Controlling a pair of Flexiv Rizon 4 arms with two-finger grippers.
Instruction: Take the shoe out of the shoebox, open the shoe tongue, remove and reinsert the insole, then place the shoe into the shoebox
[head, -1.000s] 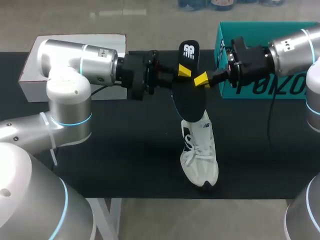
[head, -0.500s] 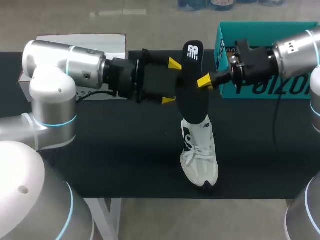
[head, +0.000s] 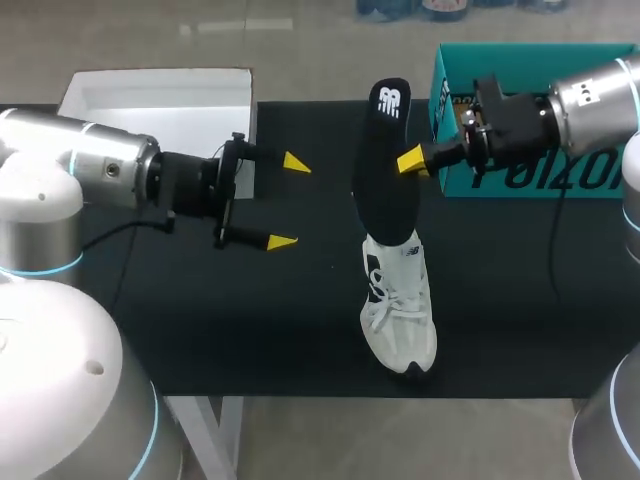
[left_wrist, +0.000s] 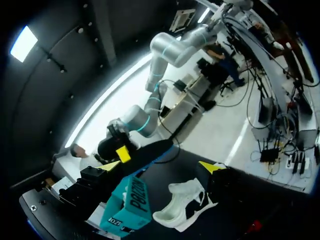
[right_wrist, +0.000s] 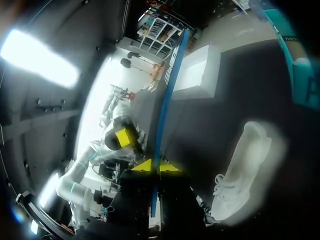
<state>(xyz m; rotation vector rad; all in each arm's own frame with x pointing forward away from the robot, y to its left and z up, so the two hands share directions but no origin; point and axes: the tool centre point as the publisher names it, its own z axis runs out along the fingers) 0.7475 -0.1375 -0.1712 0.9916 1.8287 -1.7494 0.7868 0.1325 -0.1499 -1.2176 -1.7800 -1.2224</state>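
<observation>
The black insole (head: 385, 165) hangs upright above the white shoe (head: 398, 300), which lies on the black table with its toe toward the front edge. My right gripper (head: 412, 160) is shut on the insole's edge from the right. In the right wrist view the insole (right_wrist: 170, 90) runs edge-on between the fingers of that gripper (right_wrist: 156, 167), with the shoe (right_wrist: 240, 170) beside them. My left gripper (head: 288, 202) stands open to the left of the insole, apart from it. From the left wrist its gripper (left_wrist: 160, 167) faces the insole (left_wrist: 150, 152) and the shoe (left_wrist: 182, 210).
The teal shoebox (head: 530, 120) stands at the back right, behind my right arm. A white open box (head: 160, 100) sits at the back left. The table's front edge runs just past the shoe's toe.
My left gripper opened, let go of the insole and drew back to the left. The right gripper still holds the insole, which now stands a little more upright.
</observation>
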